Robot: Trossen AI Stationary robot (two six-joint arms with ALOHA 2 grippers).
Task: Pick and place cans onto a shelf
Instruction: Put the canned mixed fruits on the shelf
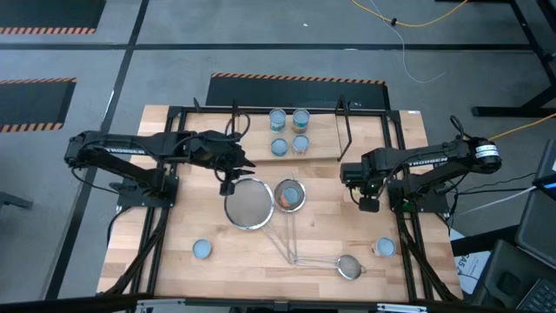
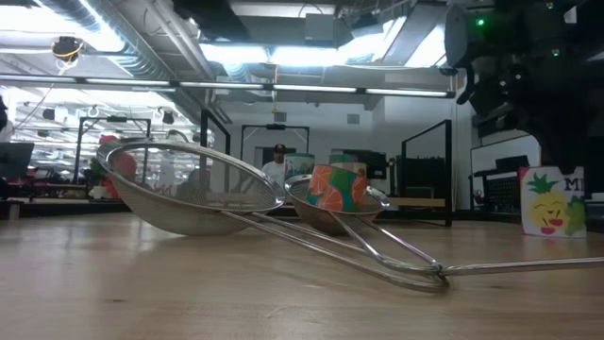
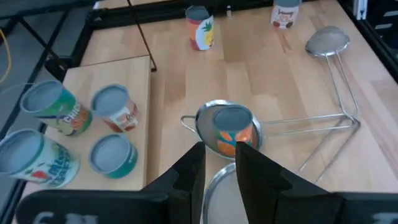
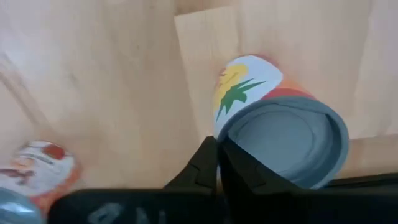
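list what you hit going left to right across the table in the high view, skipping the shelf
lone can → left tool → large strainer → can in the medium strainer → small strainer → right tool → can near the right edge

The wooden table (image 1: 217, 261) carries the shelf (image 1: 323, 139) with four cans, three mesh strainers (image 1: 248, 209), and two loose cans (image 1: 201, 249) near its front.

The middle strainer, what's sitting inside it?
A can with an orange label stands upright in that strainer. Its grey top shows; the can's bottom and the mesh under it are hidden.
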